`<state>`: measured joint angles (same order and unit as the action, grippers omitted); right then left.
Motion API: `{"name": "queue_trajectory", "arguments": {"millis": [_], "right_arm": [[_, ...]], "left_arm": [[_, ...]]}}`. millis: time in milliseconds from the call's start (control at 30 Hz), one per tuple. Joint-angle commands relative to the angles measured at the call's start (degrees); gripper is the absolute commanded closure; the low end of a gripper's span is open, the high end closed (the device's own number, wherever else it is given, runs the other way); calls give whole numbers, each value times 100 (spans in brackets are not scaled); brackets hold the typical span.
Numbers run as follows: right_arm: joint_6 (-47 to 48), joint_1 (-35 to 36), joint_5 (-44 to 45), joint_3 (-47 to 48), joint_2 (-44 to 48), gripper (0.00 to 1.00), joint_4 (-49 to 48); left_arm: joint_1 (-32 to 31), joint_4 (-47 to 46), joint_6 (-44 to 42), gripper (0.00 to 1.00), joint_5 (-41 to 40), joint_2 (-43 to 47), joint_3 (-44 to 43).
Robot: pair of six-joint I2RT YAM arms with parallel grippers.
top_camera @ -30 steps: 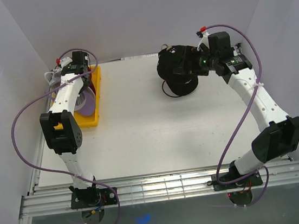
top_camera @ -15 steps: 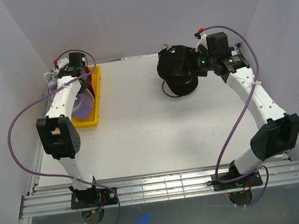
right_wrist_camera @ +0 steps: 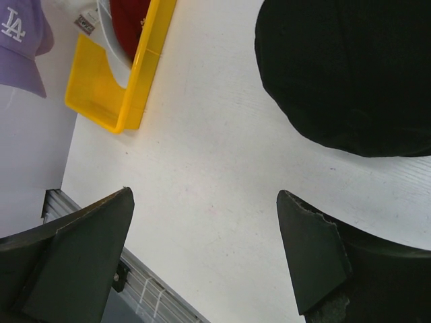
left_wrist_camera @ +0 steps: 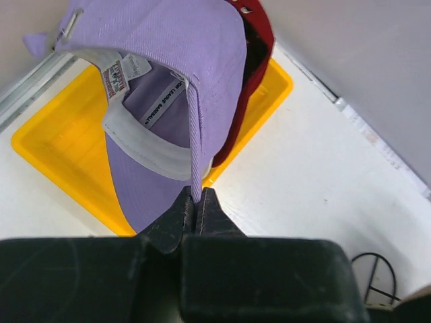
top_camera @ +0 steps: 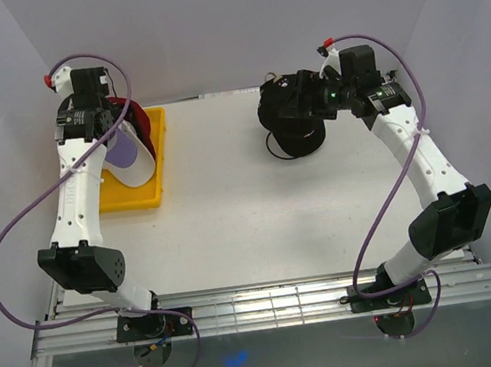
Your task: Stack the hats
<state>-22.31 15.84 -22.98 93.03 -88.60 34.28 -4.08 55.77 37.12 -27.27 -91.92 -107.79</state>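
Yellow tray (far left), seemingly plastic.

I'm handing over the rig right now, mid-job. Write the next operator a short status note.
Left gripper: shut on the lavender cap's side edge, holding it above the yellow tray.
Right gripper: open, empty, beside the black cap at the table's far side.
Dark red cap and white cap are in the tray.
Done: lavender cap gripped.
Left: stack it, probably on the black cap, then the other two.
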Motion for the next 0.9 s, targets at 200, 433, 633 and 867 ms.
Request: {"name": "queue_trajectory", "arguments": {"millis": [200,433,633,867], "right_arm": [[-616,16,-927,487,-17,8,-396],[-2188,-45,-1726,-125,299,8,-1782],[-4807,-54,-1763,-1453,958,7,-4323],[-6302,42,-797,-2113,1520,5,-4975]], "left_arm": [[-190,-1860,857,100,2241,1165,298],[-1244,-5712,1770,100,2718,1861,2313],[-1807,-8114,2132,100,3016,1512,2868],[-2325,-9934,2308,100,2920,1098,3360]]}}
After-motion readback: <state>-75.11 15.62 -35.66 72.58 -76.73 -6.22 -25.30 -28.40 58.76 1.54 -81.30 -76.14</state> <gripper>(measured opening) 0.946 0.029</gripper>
